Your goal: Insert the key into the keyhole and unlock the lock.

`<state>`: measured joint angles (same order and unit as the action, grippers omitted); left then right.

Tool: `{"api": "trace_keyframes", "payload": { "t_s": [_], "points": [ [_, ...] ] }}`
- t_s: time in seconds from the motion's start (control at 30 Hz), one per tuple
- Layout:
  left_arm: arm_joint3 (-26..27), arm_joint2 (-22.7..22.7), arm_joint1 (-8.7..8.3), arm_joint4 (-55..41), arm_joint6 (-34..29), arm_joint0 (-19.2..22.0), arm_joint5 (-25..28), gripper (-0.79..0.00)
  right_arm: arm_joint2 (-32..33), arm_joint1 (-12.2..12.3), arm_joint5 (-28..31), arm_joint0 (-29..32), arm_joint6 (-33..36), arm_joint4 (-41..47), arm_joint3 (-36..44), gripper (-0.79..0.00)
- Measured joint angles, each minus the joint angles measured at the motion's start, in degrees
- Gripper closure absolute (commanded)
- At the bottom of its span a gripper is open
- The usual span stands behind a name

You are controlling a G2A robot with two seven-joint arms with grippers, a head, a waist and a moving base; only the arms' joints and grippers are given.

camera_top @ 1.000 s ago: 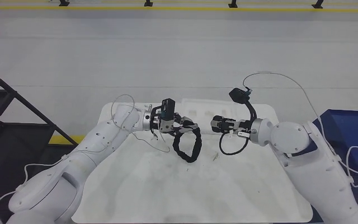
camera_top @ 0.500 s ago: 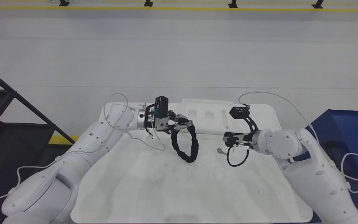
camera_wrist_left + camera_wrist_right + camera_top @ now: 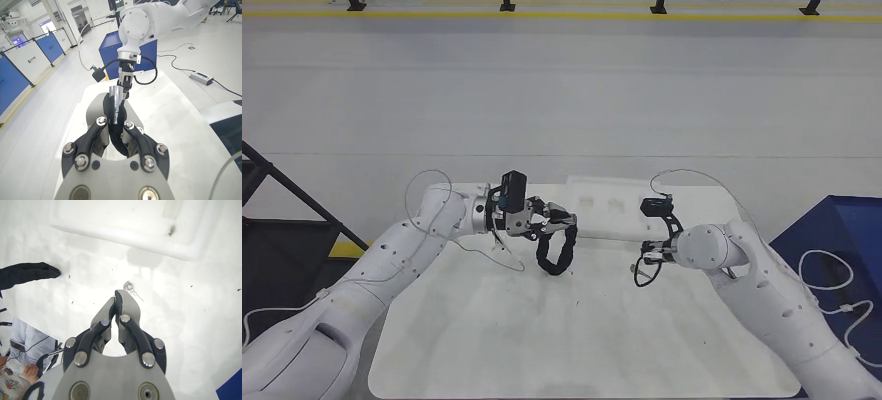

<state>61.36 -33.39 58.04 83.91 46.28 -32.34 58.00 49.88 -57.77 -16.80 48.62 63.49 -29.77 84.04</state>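
The left pincer was clamped on the cable lock. Its jaws pressed against either side of the black fabric sleeve, and the chrome cylinder stood up between them. It hung above the table, a little left of the middle and nearer the far edge. From it the lock's black loop drooped toward the near edge; whether the loop's low end touched the table could not be told. The cylinder's keyhole could not be made out. The right pincer was closed with nothing between its jaws, the ribbed pads almost meeting at the tips, and it pointed down at the table right of the middle. The key, small and silvery, lay flat on the table just beside those tips, its head nearest them, well apart from the lock. Beyond it a white foam tray with shallow recesses sat along the table's far edge. Small white tags were fixed to the black cable at the right arm's wrist, their print too small to read. On the floor past the table's right edge stood a blue cabinet. Farther off, a row of blue and white barrier panels carried a logo and a short word.
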Motion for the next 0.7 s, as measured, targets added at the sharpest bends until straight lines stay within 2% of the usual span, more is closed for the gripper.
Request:
{"api": "trace_keyframes", "payload": {
  "t_s": [0.23, 0.7],
  "points": [
    [2.1, -0.27, -1.39, -0.98, 0.0, -0.93, 0.0, 0.0, -4.8, -1.79, -1.86, -4.04, 0.31, -4.96, -4.42, 0.0],
    [2.16, -0.24, -1.42, -1.0, 0.0, -0.94, 0.0, 0.0, -4.41, -1.78, -2.02, -3.74, -0.08, -4.63, -4.34, 0.0]
  ]
}}
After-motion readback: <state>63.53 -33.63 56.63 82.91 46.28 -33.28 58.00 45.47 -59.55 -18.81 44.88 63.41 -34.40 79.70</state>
